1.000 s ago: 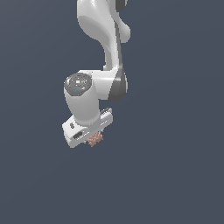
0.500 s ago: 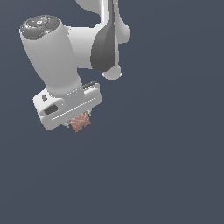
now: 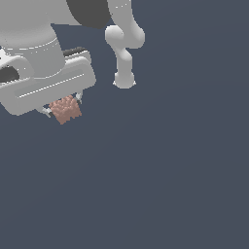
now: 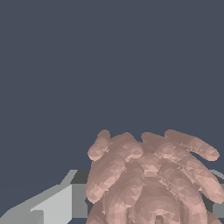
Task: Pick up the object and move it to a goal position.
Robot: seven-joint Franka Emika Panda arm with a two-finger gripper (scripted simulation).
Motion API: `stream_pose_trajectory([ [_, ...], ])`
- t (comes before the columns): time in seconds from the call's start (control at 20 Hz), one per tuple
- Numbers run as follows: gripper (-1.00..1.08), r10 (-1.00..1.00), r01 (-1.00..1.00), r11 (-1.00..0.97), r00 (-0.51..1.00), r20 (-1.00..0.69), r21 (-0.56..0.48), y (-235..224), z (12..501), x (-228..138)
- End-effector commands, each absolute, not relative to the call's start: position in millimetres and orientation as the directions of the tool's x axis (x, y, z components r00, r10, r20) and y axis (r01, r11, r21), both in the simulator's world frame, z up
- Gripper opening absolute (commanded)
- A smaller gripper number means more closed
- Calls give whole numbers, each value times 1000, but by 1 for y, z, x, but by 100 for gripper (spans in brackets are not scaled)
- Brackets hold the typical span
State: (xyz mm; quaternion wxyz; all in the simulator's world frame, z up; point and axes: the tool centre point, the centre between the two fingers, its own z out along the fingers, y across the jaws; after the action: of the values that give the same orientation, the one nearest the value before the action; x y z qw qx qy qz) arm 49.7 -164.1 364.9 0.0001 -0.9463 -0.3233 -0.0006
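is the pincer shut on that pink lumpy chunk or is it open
Shut on it. In the exterior view the pink lumpy chunk sits between the pincer fingertips, held off any surface.

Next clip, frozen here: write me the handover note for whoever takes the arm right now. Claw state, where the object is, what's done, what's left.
Claw: shut on the object, one finger showing on each side of it in the exterior view.
Object: the pinkish-brown lumpy chunk hangs below the white hand, clear of any surface in view; in the wrist view it fills the lower part of the picture.
Arm: high in the exterior view's left, hand close to the camera.
Done: pick-up, object is lifted and held.
Left: carry it to the goal. No goal marker shows in either view, so how far remains cannot be told.
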Motion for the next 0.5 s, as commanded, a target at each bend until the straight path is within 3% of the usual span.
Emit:
stream_pose_trajectory([
  [0.0,-100,612,612,-791,791,1,-1,-173,389,47],
  [0.45,-100,612,612,-791,791,1,-1,-197,452,43],
])
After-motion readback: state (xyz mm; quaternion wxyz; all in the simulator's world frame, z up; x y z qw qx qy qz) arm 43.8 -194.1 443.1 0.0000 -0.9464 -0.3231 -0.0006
